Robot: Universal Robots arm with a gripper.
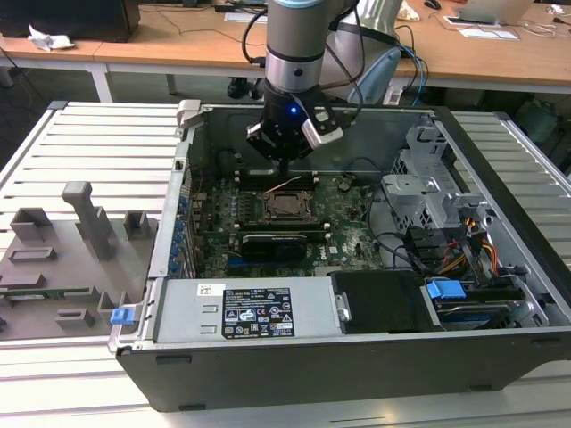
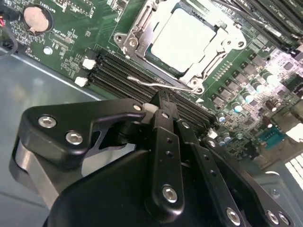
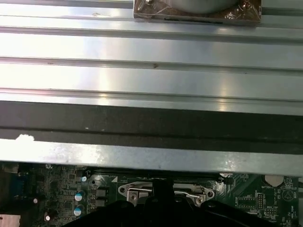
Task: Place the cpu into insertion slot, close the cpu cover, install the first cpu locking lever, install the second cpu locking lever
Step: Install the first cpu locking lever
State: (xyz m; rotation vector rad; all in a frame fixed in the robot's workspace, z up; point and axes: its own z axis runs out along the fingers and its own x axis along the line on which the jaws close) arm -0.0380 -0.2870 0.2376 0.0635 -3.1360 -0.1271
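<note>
Tool clenched, black fingers pressed together above a thin wire locking lever.
Pale silvery square cpu sits seated under the dark-grey metal cpu cover, on the green motherboard.

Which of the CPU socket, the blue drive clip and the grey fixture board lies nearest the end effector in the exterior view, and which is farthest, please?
From the end effector:
1. CPU socket, just below it on the motherboard.
2. Blue drive clip, toward the exterior view's right, near the case front.
3. Grey fixture board, outside the case at the exterior view's left.
</note>
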